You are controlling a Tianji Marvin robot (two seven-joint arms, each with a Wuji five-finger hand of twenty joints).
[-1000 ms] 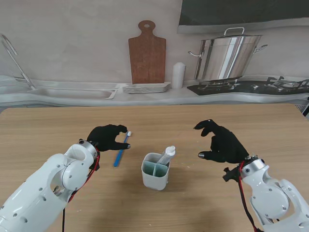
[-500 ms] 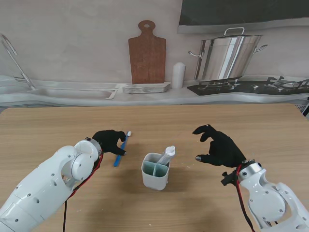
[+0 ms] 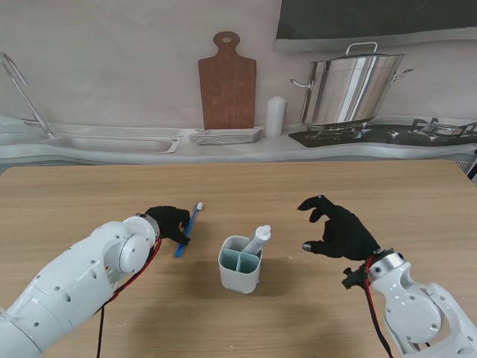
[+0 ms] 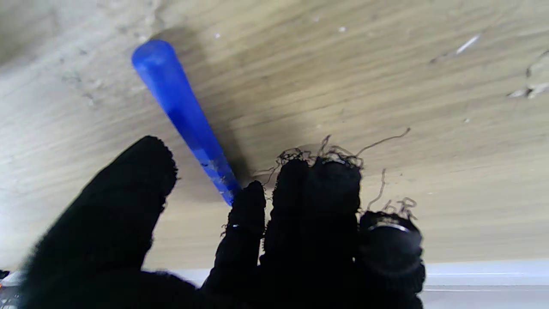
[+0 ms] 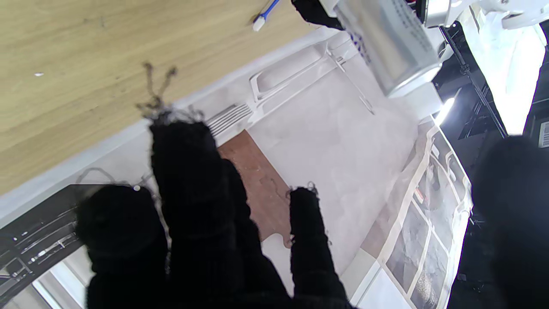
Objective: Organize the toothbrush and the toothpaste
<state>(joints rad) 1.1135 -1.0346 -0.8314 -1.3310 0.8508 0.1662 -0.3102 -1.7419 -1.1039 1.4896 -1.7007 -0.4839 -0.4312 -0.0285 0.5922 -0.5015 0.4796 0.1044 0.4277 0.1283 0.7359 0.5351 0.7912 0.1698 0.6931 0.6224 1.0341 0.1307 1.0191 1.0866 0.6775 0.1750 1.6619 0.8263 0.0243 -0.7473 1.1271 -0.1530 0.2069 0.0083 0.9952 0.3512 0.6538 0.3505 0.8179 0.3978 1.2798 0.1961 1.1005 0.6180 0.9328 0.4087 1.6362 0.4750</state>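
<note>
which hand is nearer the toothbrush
Left. The left hand is down on the toothbrush, fingers touching its handle in the left wrist view. The right hand hovers open far to the right, beyond the holder.

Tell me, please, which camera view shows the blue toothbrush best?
The stand view: the whole toothbrush lies on the table under the left hand. The left wrist view shows only its handle; the right wrist view only its bristle end.

left robot hand lowered onto toothbrush handle, right robot hand barely moved
</note>
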